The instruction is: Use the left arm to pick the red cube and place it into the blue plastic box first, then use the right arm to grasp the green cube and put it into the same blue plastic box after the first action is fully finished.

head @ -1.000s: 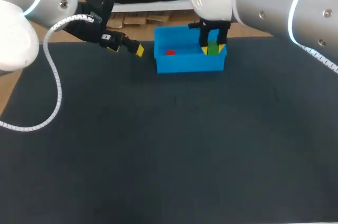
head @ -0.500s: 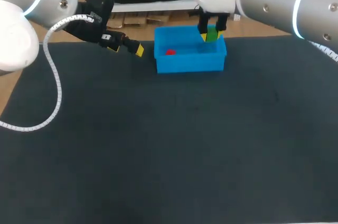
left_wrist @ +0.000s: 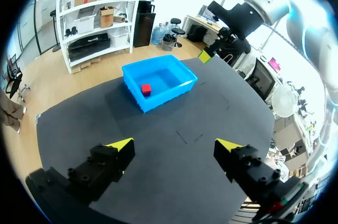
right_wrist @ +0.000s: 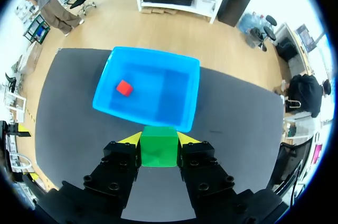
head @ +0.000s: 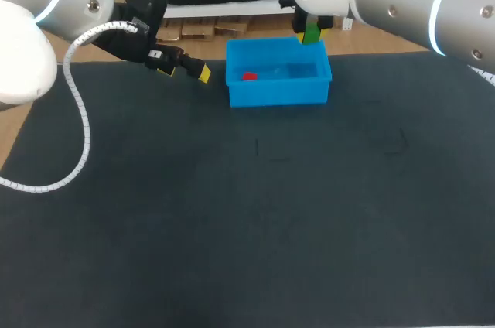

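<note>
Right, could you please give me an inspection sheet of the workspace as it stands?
Surface: dark table, flat.
Job's things: red cube lies inside the blue box; green cube held in the air near the box, not in it.
Clutter: nothing seen.
Grippers: left gripper jaws open, empty; right gripper jaws shut on the green cube.
Cables: white coiled cable along the left arm, drooping over the table.
Surroundings: nothing seen reaching over the table.

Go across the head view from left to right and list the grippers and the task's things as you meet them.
left gripper → red cube, lying in the blue plastic box → green cube, held in the right gripper
</note>
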Controlling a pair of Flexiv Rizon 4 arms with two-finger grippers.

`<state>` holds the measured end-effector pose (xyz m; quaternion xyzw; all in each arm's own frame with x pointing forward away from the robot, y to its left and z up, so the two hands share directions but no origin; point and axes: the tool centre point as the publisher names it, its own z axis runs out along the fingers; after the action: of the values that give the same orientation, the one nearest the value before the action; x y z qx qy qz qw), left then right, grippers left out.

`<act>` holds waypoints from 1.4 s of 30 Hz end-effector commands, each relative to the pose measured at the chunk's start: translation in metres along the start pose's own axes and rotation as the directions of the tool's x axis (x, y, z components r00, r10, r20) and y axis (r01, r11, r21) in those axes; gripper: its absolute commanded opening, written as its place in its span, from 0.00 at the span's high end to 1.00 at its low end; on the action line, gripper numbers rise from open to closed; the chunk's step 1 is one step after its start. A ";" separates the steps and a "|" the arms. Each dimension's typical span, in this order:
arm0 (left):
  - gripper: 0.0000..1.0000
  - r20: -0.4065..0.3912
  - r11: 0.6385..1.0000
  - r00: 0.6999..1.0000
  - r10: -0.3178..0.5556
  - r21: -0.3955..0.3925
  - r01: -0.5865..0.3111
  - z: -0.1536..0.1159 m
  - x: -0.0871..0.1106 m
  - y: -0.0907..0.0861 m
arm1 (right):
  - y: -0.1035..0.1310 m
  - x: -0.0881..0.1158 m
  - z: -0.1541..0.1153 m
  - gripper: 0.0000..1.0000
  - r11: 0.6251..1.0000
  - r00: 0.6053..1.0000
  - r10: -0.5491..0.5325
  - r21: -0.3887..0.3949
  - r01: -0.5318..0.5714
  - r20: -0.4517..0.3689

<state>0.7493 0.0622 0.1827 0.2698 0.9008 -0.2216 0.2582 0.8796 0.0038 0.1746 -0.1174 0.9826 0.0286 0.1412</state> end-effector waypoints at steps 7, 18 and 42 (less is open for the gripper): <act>0.00 0.005 1.000 1.000 0.003 0.005 -0.003 0.000 0.001 0.001 | -0.001 -0.035 0.006 1.00 1.000 1.000 -0.022 0.009 0.022 0.008; 0.00 0.005 1.000 1.000 0.003 0.005 -0.003 0.000 0.001 0.001 | -0.003 -0.056 0.020 1.00 1.000 0.999 -0.016 -0.009 0.017 0.029; 0.00 0.005 1.000 1.000 0.003 0.005 -0.003 0.000 0.001 0.001 | -0.014 -0.068 0.062 1.00 0.984 0.983 0.027 -0.180 0.007 0.184</act>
<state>0.7493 0.0622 0.1827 0.2698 0.9008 -0.2216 0.2583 0.9518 0.0115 0.1404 -0.1175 0.9598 0.1206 0.2247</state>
